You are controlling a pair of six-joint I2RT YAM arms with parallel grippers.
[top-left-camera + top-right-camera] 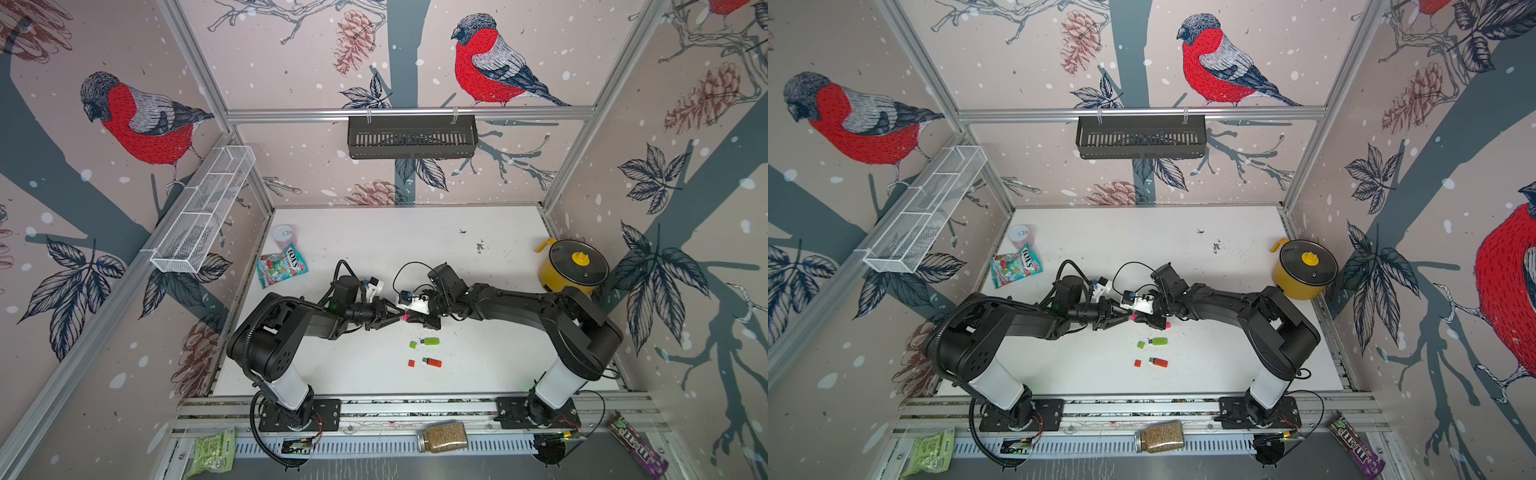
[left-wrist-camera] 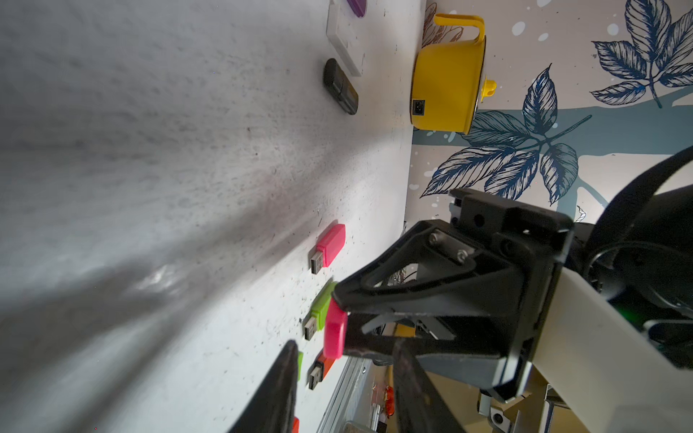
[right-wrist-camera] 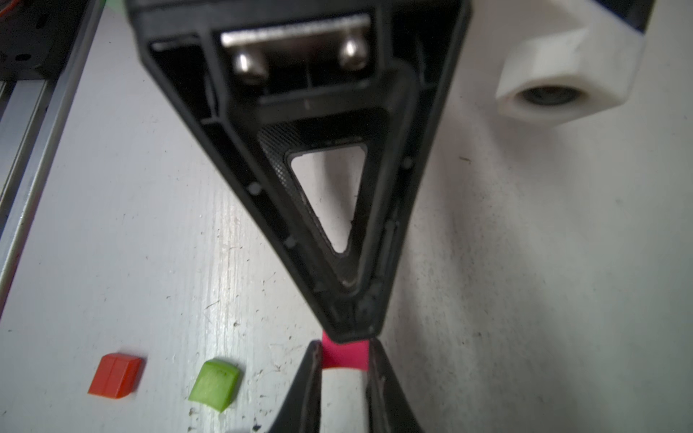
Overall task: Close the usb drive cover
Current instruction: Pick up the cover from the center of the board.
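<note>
Pink cap [image 2: 333, 335] is pinched in the closed right end effector [image 3: 348, 331], off the bench [image 1: 374, 249]. Left end effector [image 3: 345, 378] jaws flank the cap, can't tell if clamped. Pink USB drive [image 2: 330, 245] lies on the bench just beside the cap, parallel to the green drive [image 1: 1158, 341], plug end toward the cap. Push along that axis. Right arm looks nearer. Readable: FOX'S bag [image 1: 282, 270], well apart from the pink drive.

The cap [image 2: 335, 330] is glossy plastic, the table [image 2: 150, 150] matt and scuffed.
</note>
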